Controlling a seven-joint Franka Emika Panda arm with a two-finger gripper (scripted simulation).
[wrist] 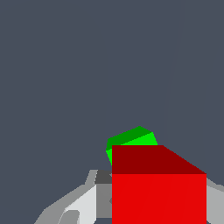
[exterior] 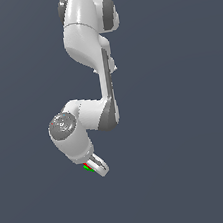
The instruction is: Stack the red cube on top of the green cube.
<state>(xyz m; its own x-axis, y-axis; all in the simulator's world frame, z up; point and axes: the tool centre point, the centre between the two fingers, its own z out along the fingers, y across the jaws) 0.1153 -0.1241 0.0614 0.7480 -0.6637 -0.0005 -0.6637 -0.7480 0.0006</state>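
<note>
The gripper (wrist: 144, 205) grasps the red cube (wrist: 158, 192) between its fingers. The green cube (wrist: 135, 139) lies just beyond it, partly hidden behind the red; alignment over it looks close but incomplete.

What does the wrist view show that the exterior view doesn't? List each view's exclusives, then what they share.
Wrist view only: the red cube large between the gripper's fingers, overlapping the green cube behind it.
Exterior view only: the whole white arm bent over the gripper.
Both: red and green cubes at the gripper, grey ground.
</note>
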